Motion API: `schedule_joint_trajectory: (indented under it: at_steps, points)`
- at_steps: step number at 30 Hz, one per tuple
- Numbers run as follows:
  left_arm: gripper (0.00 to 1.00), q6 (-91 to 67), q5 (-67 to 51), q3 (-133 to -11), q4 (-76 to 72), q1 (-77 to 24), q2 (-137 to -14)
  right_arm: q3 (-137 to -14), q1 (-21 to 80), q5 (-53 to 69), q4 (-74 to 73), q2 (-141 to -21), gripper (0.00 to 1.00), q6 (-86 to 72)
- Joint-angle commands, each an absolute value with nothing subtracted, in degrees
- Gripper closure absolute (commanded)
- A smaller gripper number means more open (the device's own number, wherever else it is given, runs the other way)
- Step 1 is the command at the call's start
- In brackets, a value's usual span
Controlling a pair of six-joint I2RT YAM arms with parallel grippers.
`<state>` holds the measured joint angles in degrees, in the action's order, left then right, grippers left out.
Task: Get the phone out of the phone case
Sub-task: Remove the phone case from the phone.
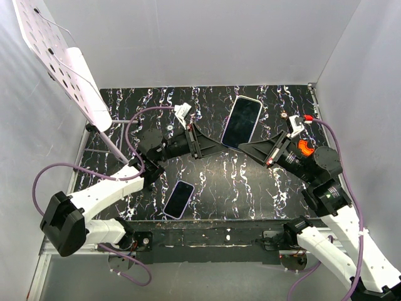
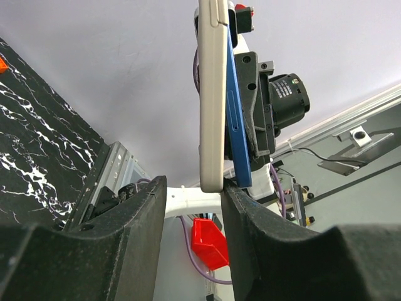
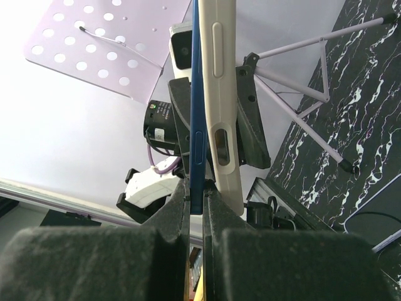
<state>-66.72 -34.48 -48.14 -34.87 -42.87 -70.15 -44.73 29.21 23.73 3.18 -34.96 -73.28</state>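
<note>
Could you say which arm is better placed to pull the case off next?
Probably left: the left gripper, jaws open, straddles the end of the white case, while the right gripper clamps the blue phone.

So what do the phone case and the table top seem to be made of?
The phone case is cream and matte, likely silicone or soft plastic, judging by its moulded button bumps. The table top is black with white veins, a marble look, possibly printed laminate.

Bright, even light here, white walls (image 1: 207, 44) glowing, soft shadows on the marbled surface (image 1: 250, 182); up close the left claw (image 2: 194, 186) blurs, phone (image 2: 241, 138) edge sharp.
</note>
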Motion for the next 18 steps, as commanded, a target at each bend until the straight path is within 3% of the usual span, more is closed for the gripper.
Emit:
schedule_joint_trajectory:
  at_steps: [1, 6, 11, 16, 18]
  points:
    - [0.61, -67.59, -32.08, -50.8, -36.03, -42.89, -71.45, -44.74, 29.18, 24.26, 10.9, -33.75, 0.99, -73.39]
    - [0.66, -68.47, -29.98, -52.03, -34.64, -42.89, -72.69, -44.47, 29.18, 24.26, 10.02, -33.84, 0.99, -72.69]
    - [0.78, -66.8, -26.82, -53.08, -30.08, -42.63, -72.78, -44.47, 29.18, 23.73, 6.6, -33.31, 0.99, -70.84]
    - [1.0, -61.19, -21.81, -55.54, -19.71, -40.87, -71.81, -42.46, 29.18, 24.17, 6.15, -32.7, 0.99, -70.66]
    - [1.0, -59.07, -19.79, -56.94, -15.49, -40.17, -71.89, -41.66, 29.27, 24.61, 6.33, -32.7, 0.99, -70.75]
